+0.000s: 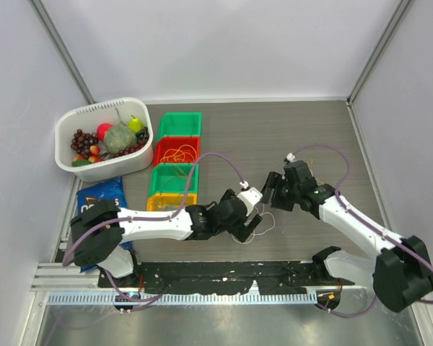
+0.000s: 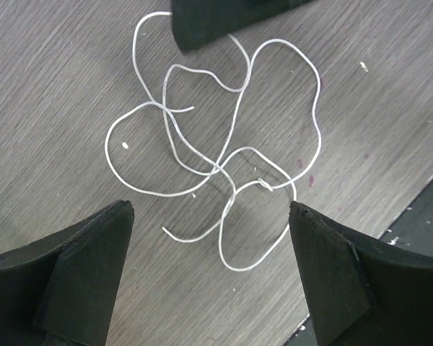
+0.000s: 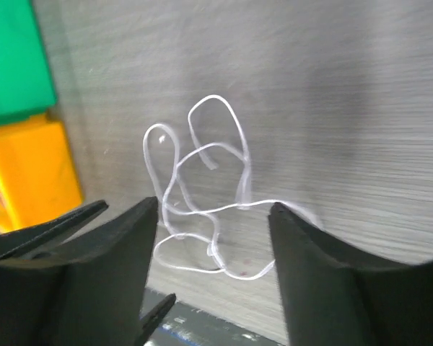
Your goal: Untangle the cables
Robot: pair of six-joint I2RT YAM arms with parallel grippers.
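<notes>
A white cable (image 1: pixel 264 223) lies in loose crossing loops on the wooden table (image 1: pixel 303 137), near the front middle. In the left wrist view the same white cable (image 2: pixel 220 167) spreads flat just beyond my left gripper (image 2: pixel 211 209), which hangs open above it with nothing between its fingers. My right gripper (image 3: pixel 214 204) is open too. One strand of the white cable (image 3: pixel 202 211) runs across the gap to its right fingertip; whether it touches is unclear. From above, the left gripper (image 1: pixel 248 229) and the right gripper (image 1: pixel 273 190) face each other over the tangle. An orange cable (image 1: pixel 176 153) lies in the red bin.
A row of small bins stands left of centre: green (image 1: pixel 180 115), red (image 1: pixel 159 148), green (image 1: pixel 159 180), yellow (image 1: pixel 153 205). A white basket (image 1: pixel 94 173) of toy fruit and a blue bag (image 1: pixel 101 193) sit far left. A black strip (image 1: pixel 224 274) runs along the near edge.
</notes>
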